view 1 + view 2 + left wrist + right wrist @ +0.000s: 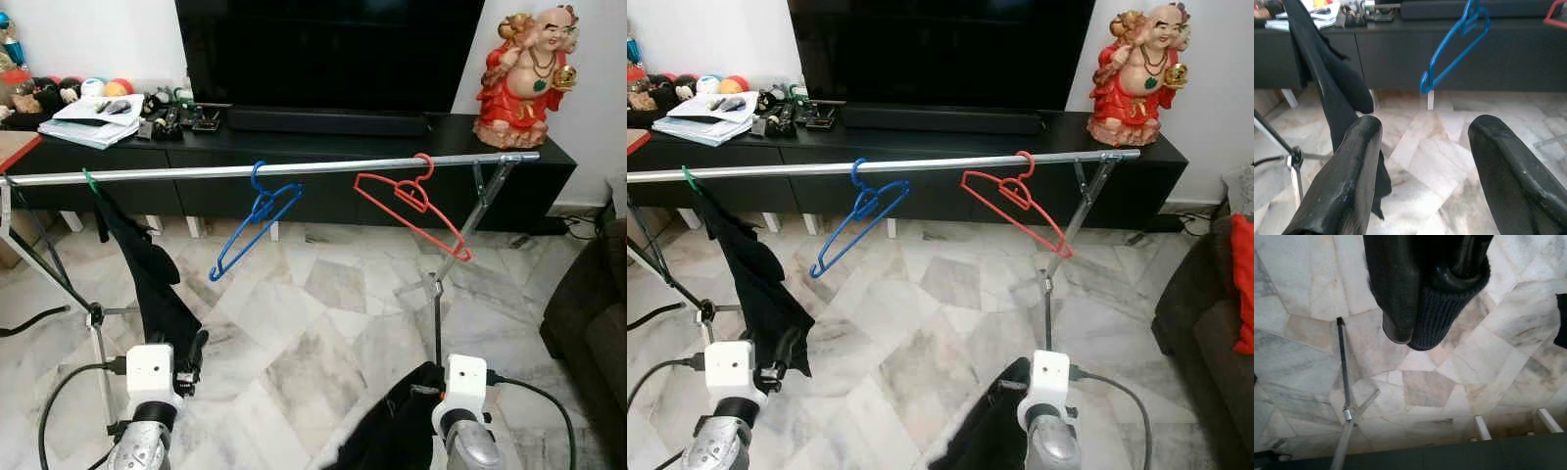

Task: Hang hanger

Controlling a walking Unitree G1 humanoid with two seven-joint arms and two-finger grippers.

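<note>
Right end effector (pixel 1420 328) clenched on dark garment (pixel 392 431), low before the rail (pixel 294 168) running crosswise above; left end effector (pixel 1425 171) released.

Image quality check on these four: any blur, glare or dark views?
Eye views: evenly lit, sharp; the rail and blue hanger read cleanly, faint sheen on the marble floor. Left wrist view: left end effector fingers soft, too close to focus; background fairly sharp. Right wrist view: right end effector dark and blurred, pinching dark fabric; floor well lit.
</note>
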